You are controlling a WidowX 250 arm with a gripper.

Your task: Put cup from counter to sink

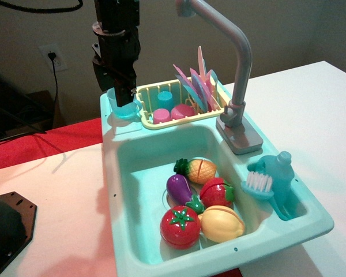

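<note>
The cup (114, 104) is small, translucent and light blue. It stands upright on the counter (118, 128), at the mint-teal ledge's back left corner, beside the yellow rack. My black gripper (125, 99) comes straight down onto it, with the fingertips (126, 92) reaching into or just behind the cup's rim. The cup hides the tips, so I cannot tell whether the jaws are closed on its wall. The sink (139, 173) is the deep teal basin in front, with the tall grey faucet (236, 63) at its back right.
The sink holds a toy pineapple (197, 169), eggplant (180, 189), strawberry (217, 191), tomato (180, 226) and lemon (222, 224). A yellow dish rack (161, 92) with pink cups, an opaque blue cup and cutlery stands right of the cup. A teal bottle and brush (271, 179) sit on the right ledge.
</note>
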